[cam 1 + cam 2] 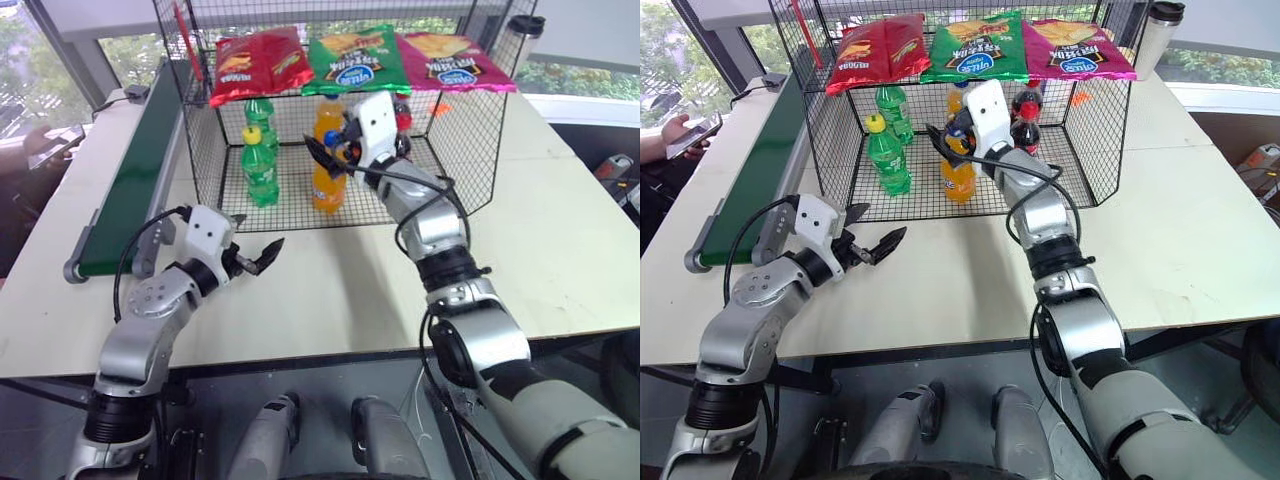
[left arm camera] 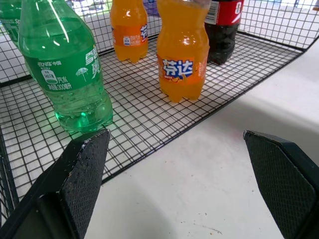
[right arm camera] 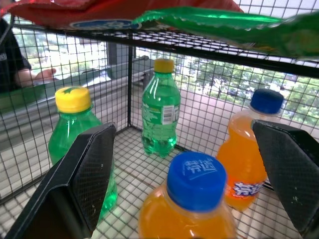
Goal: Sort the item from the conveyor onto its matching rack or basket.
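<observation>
Orange soda bottle: the blue-capped bottle (image 1: 328,188) stands upright on the grid floor of the wire cage (image 1: 470,130), near its open front edge, around the middle of the floor.
Neighbours: a second blue-capped orange bottle (image 3: 247,153) stands behind it; a dark cola bottle (image 1: 1026,112) lies further back to the right; a green bottle with a yellow cap (image 1: 259,165) stands to its left, with another green bottle (image 1: 259,113) behind that one.
On top: three snack bags, red (image 1: 259,63), green (image 1: 354,60) and pink (image 1: 452,60), lie flat on the cage's wire top, low above the bottle caps.
Right gripper: the right gripper (image 3: 192,164) sits at cap height by the front orange bottle, fingers spread wide to either side of the cap, gripping nothing.
Left gripper: the left gripper (image 1: 258,257) hangs over the bare white table (image 1: 560,240) in front of the cage, fingers wide apart and empty.
Conveyor: the green belt (image 1: 135,180) runs along the table's left side, beside the cage's left wall.
Open room: bare table lies in front of and right of the cage; a person's hand with a phone (image 1: 685,135) shows beyond the conveyor.
</observation>
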Robot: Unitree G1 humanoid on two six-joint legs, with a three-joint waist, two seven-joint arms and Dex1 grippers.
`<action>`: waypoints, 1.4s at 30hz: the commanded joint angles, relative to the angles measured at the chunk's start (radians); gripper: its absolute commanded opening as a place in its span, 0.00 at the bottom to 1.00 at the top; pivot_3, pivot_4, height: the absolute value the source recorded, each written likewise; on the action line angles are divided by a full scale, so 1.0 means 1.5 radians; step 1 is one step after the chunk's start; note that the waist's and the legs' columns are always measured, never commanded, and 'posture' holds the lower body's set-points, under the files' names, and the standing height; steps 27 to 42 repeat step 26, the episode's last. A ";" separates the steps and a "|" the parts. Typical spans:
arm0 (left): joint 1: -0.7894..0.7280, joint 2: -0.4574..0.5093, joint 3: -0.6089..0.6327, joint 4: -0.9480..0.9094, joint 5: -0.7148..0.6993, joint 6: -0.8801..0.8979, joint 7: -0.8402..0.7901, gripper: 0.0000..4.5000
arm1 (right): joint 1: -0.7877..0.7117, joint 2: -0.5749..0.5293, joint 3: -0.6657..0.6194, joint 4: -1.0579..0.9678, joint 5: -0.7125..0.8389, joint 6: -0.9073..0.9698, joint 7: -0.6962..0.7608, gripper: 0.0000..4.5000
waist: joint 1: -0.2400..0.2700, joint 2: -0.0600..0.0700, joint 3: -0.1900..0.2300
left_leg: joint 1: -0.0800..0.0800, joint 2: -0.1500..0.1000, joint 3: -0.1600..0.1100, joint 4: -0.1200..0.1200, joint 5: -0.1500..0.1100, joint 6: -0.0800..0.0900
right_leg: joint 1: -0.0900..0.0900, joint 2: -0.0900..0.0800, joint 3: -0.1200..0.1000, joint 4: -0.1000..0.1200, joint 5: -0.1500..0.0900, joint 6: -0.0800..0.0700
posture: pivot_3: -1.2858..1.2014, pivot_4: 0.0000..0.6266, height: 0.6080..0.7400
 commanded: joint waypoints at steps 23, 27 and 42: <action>0.071 -0.009 0.002 -0.021 -0.003 -0.024 0.002 1.00 | 0.415 -0.203 0.023 -0.574 0.183 0.356 0.171 0.99 | 0.003 0.000 0.000 | 0.000 0.000 0.001 0.000 -0.001 -0.001 | 0.001 -0.003 0.000 -0.001 -0.002 -0.003 | 0.52 0.24 0.99; 0.068 -0.009 0.001 -0.011 0.000 -0.029 -0.003 1.00 | 0.417 -0.204 0.027 -0.562 0.177 0.348 0.169 0.99 | 0.003 0.000 0.000 | 0.000 0.000 0.001 0.000 -0.001 -0.001 | 0.001 -0.003 0.000 -0.001 -0.002 -0.003 | 0.52 0.24 0.99; 0.068 -0.009 0.001 -0.011 0.000 -0.029 -0.003 1.00 | 0.417 -0.204 0.027 -0.562 0.177 0.348 0.169 0.99 | 0.003 0.000 0.000 | 0.000 0.000 0.001 0.000 -0.001 -0.001 | 0.001 -0.003 0.000 -0.001 -0.002 -0.003 | 0.52 0.24 0.99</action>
